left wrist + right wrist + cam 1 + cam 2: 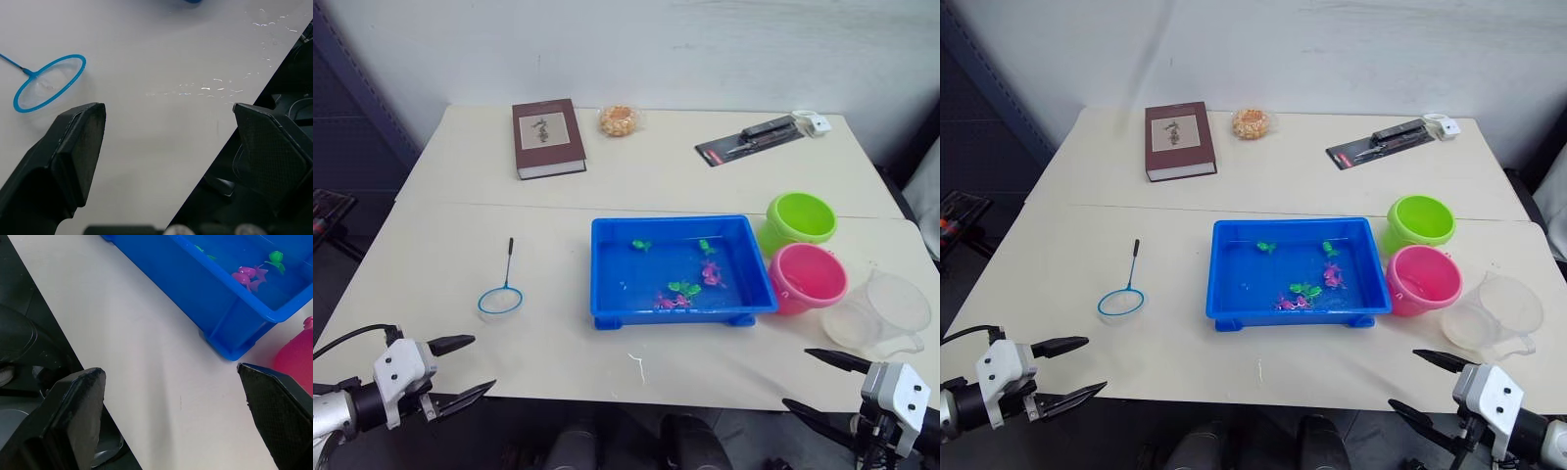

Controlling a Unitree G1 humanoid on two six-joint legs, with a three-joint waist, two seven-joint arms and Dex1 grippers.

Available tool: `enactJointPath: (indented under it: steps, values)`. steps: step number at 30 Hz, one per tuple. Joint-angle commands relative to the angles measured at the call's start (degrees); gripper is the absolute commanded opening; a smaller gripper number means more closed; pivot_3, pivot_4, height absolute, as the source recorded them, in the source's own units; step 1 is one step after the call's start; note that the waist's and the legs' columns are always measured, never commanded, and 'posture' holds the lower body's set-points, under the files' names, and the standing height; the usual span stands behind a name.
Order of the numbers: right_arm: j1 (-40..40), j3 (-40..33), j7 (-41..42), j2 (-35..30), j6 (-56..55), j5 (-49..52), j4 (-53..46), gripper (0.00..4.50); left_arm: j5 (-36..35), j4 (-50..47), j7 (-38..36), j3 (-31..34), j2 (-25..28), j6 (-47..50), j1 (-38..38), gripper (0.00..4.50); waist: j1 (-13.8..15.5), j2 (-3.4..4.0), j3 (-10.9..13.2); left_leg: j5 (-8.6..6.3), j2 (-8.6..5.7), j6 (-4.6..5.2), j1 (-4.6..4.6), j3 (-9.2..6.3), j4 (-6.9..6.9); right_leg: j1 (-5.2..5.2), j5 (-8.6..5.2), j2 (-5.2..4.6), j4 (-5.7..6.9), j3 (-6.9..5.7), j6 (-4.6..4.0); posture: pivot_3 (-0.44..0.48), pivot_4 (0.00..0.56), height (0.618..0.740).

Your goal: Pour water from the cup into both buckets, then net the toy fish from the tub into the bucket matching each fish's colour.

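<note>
The blue tub (pixel 607 284) sits mid-table with several green and pink toy fish (pixel 683 289) in it. To its right stand the lime green bucket (pixel 800 219) and the pink bucket (pixel 807 278), and the clear cup (pixel 883 311) rests beyond them near the table's right edge. The net (pixel 501 294) lies flat on the table left of the tub. My left gripper (pixel 462 370) hangs open at the front left edge, below the net. My right gripper (pixel 818 382) is open at the front right edge, below the cup. Neither holds anything.
At the back of the table lie a dark red book (pixel 547 137), a wrapped snack (pixel 619 119), a black packaged tool (pixel 749 140) and a small white object (pixel 814 122). Water drops (pixel 215 88) dot the table near the front edge.
</note>
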Motion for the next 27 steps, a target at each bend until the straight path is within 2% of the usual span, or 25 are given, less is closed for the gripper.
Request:
enactJointPath:
  steps: [1, 3, 5, 10, 13, 16, 22, 27]
  values:
    - [2.1, -0.9, -0.1, 0.7, 1.1, 2.4, -2.8, 4.5, -3.3, -4.9, -1.0, 0.0, 1.4, 4.0, 1.1, 4.46, 0.0, 0.0, 0.0, 0.0, 0.0, 0.0, 0.0, 0.0, 0.0, 0.0, 0.0, 0.0, 0.0, 0.0, 0.0, 0.0, 0.15, 0.738]
    - [2.1, -3.2, -2.2, 2.3, 1.3, 5.3, -5.6, 4.5, -11.6, -11.4, -2.4, -1.7, 5.1, 17.0, 1.3, 4.46, 0.2, -0.08, 0.0, 0.0, 0.0, 0.0, -0.01, 0.0, 0.01, 0.0, 0.0, 0.0, 0.03, 0.0, 0.0, 0.0, 0.15, 0.738]
    - [4.6, -4.9, -4.3, 3.3, 4.6, 7.5, -10.0, 4.5, -16.6, -15.4, -4.1, -4.0, 8.0, 23.9, 0.1, 4.46, 0.3, 0.05, 0.0, 0.02, 0.01, -0.03, -0.02, -0.12, 0.03, 0.04, 0.0, -0.03, 0.04, -0.04, 0.0, 0.0, 0.15, 0.738]
    - [15.2, -11.8, -11.0, 14.0, 5.2, 11.3, -16.5, 4.5, -27.7, -20.3, 2.0, -7.7, 6.2, 33.9, -11.1, 4.46, 1.4, 0.37, -0.1, 0.05, -0.04, -0.07, -0.01, -0.2, 0.02, 0.04, -0.04, -0.07, 0.11, -0.06, -0.07, 0.0, 0.15, 0.738]
    - [20.5, -15.2, -15.1, 23.1, 2.5, 12.3, -17.4, 4.5, -25.5, -21.6, 1.9, -13.6, 5.2, 33.9, -16.6, 4.46, 1.3, 0.43, -0.2, 0.06, -0.03, -0.12, 0.01, -0.17, -0.04, 0.03, -0.04, -0.02, 0.12, -0.03, -0.08, 0.0, 0.15, 0.738]
    - [21.8, -17.4, -18.2, 28.9, -0.3, 11.8, -12.0, 4.5, -25.5, -21.3, 2.7, -18.3, 2.8, 34.2, -24.5, 4.46, 1.0, 0.37, -0.3, 0.06, -0.06, -0.11, 0.03, -0.08, -0.03, 0.02, -0.04, 0.01, 0.15, 0.05, -0.07, 0.0, 0.15, 0.738]
    - [15.5, -17.5, -26.7, 29.8, 0.8, 9.9, -0.8, 4.5, -23.0, -17.5, 2.1, -23.6, 0.4, 33.4, -36.0, 4.46, -0.4, 0.34, -0.4, 0.07, -0.05, -0.15, 0.07, -0.01, -0.06, -0.07, -0.06, 0.02, 0.25, 0.19, -0.1, 0.0, 0.15, 0.738]
    - [6.3, -16.3, -32.7, 27.6, 3.8, 10.8, 5.1, 4.5, -21.3, -17.3, 2.0, -26.7, -1.1, 33.4, -39.1, 4.46, -0.4, 0.5, -0.4, 0.12, 0.0, -0.22, 0.08, 0.05, -0.07, -0.16, -0.08, 0.16, 0.36, 0.27, -0.14, 0.0, 0.15, 0.738]
